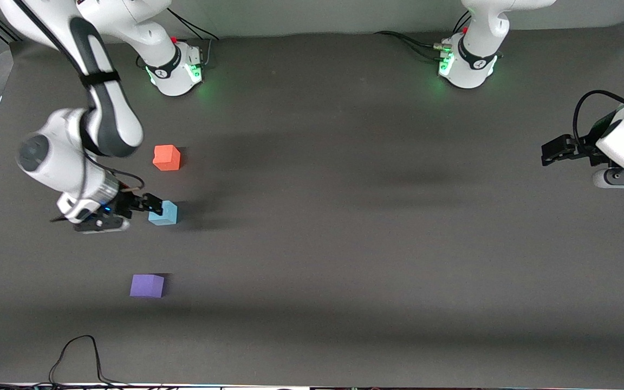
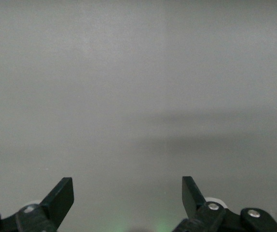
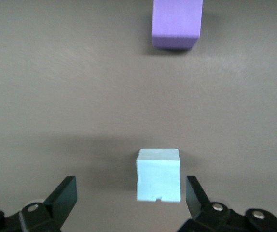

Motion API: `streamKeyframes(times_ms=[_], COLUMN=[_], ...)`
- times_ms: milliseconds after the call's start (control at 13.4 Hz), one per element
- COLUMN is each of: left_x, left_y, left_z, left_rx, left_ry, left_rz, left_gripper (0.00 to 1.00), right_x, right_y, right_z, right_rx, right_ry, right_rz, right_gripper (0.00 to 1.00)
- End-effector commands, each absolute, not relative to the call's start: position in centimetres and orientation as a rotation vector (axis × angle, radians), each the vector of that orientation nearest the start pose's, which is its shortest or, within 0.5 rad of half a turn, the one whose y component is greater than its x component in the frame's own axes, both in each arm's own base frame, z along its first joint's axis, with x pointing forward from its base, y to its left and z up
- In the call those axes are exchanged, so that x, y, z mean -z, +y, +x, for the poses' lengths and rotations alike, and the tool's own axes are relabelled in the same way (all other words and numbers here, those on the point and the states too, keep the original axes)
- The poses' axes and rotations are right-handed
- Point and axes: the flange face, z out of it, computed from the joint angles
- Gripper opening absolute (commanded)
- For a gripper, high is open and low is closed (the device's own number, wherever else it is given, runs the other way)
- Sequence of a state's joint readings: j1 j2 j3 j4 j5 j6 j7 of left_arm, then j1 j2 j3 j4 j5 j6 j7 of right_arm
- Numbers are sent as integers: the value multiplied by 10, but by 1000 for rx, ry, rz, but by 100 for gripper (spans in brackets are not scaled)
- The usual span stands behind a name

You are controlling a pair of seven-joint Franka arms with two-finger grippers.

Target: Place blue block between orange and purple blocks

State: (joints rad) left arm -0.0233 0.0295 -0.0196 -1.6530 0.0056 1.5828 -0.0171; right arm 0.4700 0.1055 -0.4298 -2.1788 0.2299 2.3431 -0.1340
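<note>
The purple block [image 1: 147, 285] sits nearest on the table [image 1: 344, 244], and next up the blue block [image 1: 163, 213] rests well below the right gripper [image 1: 152, 205]'s wide-open jaws, gripped by neither, with the orange block [image 1: 167, 157] past it, so the placing looks done and backing away is the step in hand. The right gripper should keep backing away without nudging the cube. The blue block has no long axis and sits flat, faces roughly square to the jaws; the left gripper [image 1: 553, 151] waits with jaws wide open and empty over the left arm's end of the table.

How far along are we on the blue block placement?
Placement looks done: the blue block sits on the table between the orange block and the purple block. The right end effector is open high above it, gripping nothing. Left: back away. The left end effector waits, open.
</note>
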Motion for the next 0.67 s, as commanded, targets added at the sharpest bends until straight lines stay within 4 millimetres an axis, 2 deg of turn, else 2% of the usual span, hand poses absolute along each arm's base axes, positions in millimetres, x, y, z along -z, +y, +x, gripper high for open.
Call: streamKeyframes(times_ms=[0,299,599], left_x=[-574,-575,-575], left_y=[-23,-24,-23], left_z=[564,564,564], left_rx=[-146,-139,-139], left_ry=[61,63,61], left_rz=[-3124,-3126,-3126], left_gripper=[100,100,100], right_x=[-419,-530,-603], right_y=[20,6,3], right_z=[539,549,549], right_rx=[169,128,158], right_ry=[-91,-136,-172], right_rz=[-2955,-2986,-3005], right_gripper=[100,100,100])
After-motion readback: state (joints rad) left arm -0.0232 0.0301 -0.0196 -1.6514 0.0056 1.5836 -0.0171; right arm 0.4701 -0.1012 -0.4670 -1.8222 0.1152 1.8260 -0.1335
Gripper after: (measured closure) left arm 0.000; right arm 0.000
